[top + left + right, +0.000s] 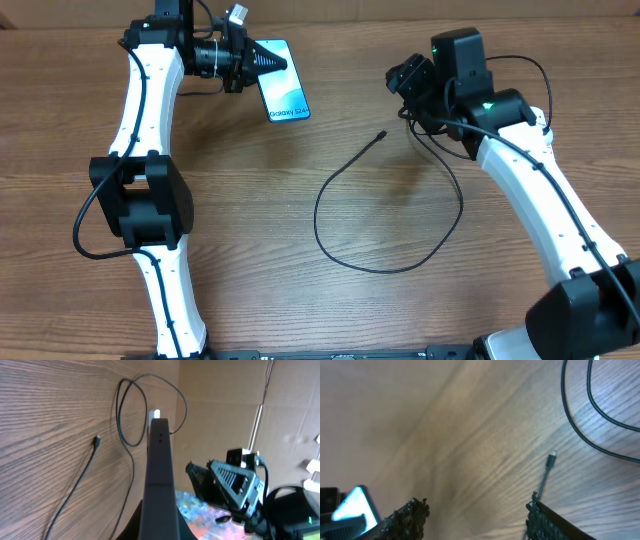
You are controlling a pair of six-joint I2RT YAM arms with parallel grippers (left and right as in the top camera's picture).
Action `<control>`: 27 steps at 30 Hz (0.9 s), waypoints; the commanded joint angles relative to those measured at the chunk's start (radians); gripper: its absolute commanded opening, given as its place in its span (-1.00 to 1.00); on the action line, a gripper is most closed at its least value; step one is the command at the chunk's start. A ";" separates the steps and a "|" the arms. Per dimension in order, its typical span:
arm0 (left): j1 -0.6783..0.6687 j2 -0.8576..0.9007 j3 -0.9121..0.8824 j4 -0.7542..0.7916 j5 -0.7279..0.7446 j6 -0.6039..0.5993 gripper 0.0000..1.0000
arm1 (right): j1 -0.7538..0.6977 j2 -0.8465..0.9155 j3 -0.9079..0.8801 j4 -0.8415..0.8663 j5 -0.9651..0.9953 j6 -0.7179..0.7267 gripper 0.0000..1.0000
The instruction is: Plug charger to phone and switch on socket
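Observation:
The phone (285, 92) shows its blue screen at the back of the table, and my left gripper (262, 62) is shut on its far end. In the left wrist view the phone (160, 470) appears edge-on as a dark bar rising from between the left gripper (160, 527) jaws. The charger (390, 215) lies in a wide loop mid-table, its connector tip (382, 134) pointing toward my right gripper. My right gripper (405, 82) hovers open just right of the tip, with nothing between its fingers (410, 516). The tip (551, 458) lies beyond them. I cannot see the socket in the overhead view.
A bit of white (155, 413) shows past the phone's far end where the cable (127, 420) curls; I cannot tell what it is. The right arm (235, 485) stands close on the phone's right. Cardboard walls (225, 405) edge the table.

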 commanded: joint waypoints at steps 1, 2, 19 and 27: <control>-0.008 -0.005 0.016 -0.014 0.034 0.090 -0.92 | -0.020 0.089 0.010 -0.017 -0.126 -0.069 0.28; -0.009 -0.005 0.016 -0.015 0.033 0.090 -0.92 | -0.021 0.113 0.010 -0.028 -0.135 -0.069 0.28; -0.014 -0.005 0.016 -0.077 -0.072 0.085 -0.92 | -0.053 0.419 0.010 0.072 -0.285 -0.026 -0.16; -0.014 -0.005 0.016 -0.085 -0.071 0.084 -0.92 | -0.052 0.458 0.010 0.084 -0.288 -0.008 -0.21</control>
